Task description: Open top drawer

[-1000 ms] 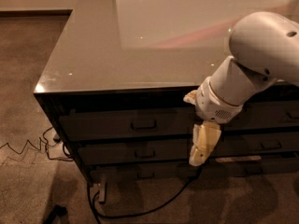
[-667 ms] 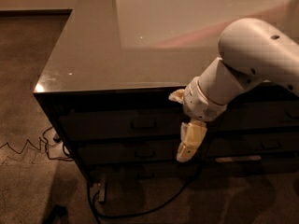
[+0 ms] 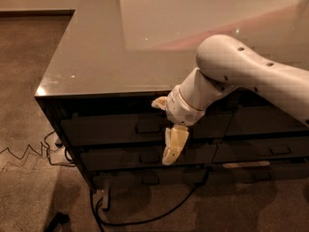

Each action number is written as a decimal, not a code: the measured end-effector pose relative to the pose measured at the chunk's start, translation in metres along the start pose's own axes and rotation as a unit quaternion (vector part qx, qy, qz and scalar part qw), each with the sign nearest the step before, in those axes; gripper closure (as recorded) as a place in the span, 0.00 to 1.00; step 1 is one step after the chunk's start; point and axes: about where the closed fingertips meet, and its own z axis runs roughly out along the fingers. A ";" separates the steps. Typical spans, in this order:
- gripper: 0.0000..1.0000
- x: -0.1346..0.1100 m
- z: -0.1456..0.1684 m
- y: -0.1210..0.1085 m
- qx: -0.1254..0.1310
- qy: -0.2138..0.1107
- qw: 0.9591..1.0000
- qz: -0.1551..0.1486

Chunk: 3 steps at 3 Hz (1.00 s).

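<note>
Hovering before the shut top drawer (image 3: 106,129), the gripper (image 3: 160,132) holds its jaws spread apart with nothing between them.

One cream jaw points left, level with the front edge of the surface (image 3: 111,57). The other hangs down across the drawer fronts, and its tip overlaps the second drawer (image 3: 116,158). The top drawer's small rectangular pull (image 3: 148,128) sits just left of the hanging jaw; contact between them cannot be told. The top drawer lies directly under the surface's edge, flush with the fronts around it. The white arm (image 3: 241,74) enters from the right, crosses above the right-hand drawer fronts (image 3: 270,124) and bends down to the wrist. A dark cable (image 3: 145,221) trails over the floor (image 3: 29,81) below the cabinet.
</note>
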 end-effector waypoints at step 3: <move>0.00 0.036 0.045 -0.051 0.002 0.063 0.997 0.037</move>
